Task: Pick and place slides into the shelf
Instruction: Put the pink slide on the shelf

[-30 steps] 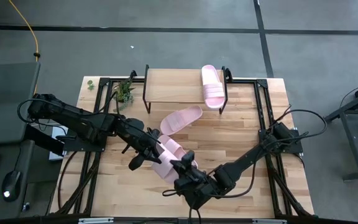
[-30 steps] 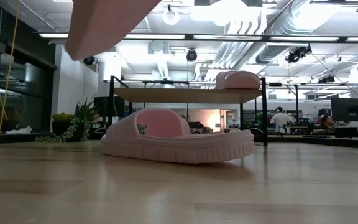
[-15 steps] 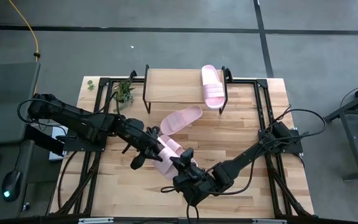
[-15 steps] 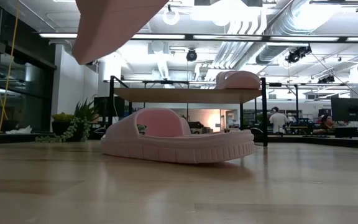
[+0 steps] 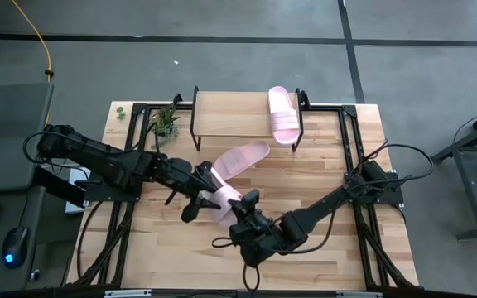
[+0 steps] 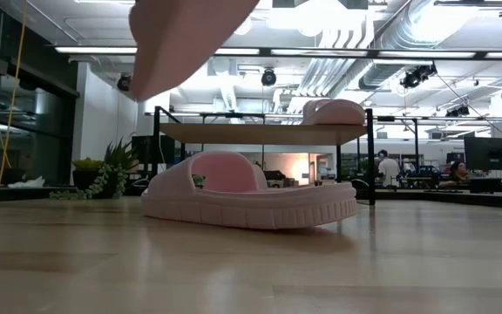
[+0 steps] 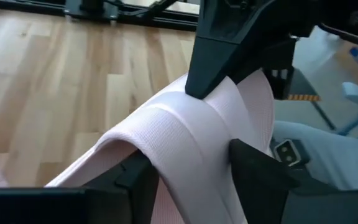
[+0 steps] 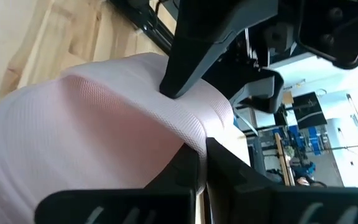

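Table [image 5: 321,165]: wood planks, carrying both arms, the shelf and a small plant [image 5: 166,122] at the far left corner.

Shelf [image 5: 230,112]: pale board on thin black legs, at the far edge of the table, middle. Bare except at its right end.

Slide on the shelf [image 5: 283,114]: pink, lying flat at the right end of the board, toe slightly over the front edge. In the low view, seen as a pink hump [image 6: 334,112] on top.

Slide on the table [image 5: 241,157]: pink, flat on its sole, just in front of the shelf and angled to it. Touched by neither arm. In the low view, side-on, strap arched [image 6: 251,196].

Raised slide [image 5: 222,197]: pink, off the table near its middle, between the two grippers. Tilted; in the low view only its sole shows, at the top edge [image 6: 190,44].

Left gripper [image 5: 204,189]: reaching in from the left. Fingers [image 7: 135,180] parted, one on each side of the ribbed strap [image 7: 185,137], not squeezing it.

Right gripper [image 5: 242,209]: reaching in from the near right. Fingers [image 8: 188,168] pressed together, pinching the strap of the raised slide.
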